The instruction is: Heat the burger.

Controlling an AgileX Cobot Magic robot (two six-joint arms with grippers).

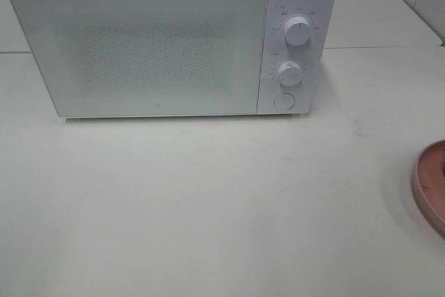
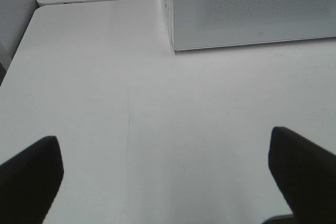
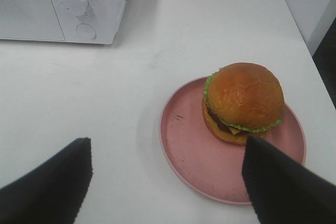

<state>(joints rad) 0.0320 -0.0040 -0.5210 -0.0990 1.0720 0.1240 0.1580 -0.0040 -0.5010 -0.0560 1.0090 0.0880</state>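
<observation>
The burger (image 3: 243,102), with a domed tan-brown bun and a green lettuce edge, sits on a round pink plate (image 3: 189,150) in the right wrist view. My right gripper (image 3: 168,153) hovers open above the plate's near side, one dark finger (image 3: 278,182) close beside the burger, touching nothing. The white microwave (image 1: 160,39) stands at the back of the table with its door shut. My left gripper (image 2: 165,153) is open over bare table in front of the microwave's (image 2: 252,9) left corner. Neither gripper shows in the exterior high view.
Two knobs (image 1: 297,30) and a round button (image 1: 283,101) line the microwave's right panel. Only the plate's rim (image 1: 430,186) shows at the right edge of the exterior high view. The white table (image 1: 208,199) extends in front of the microwave.
</observation>
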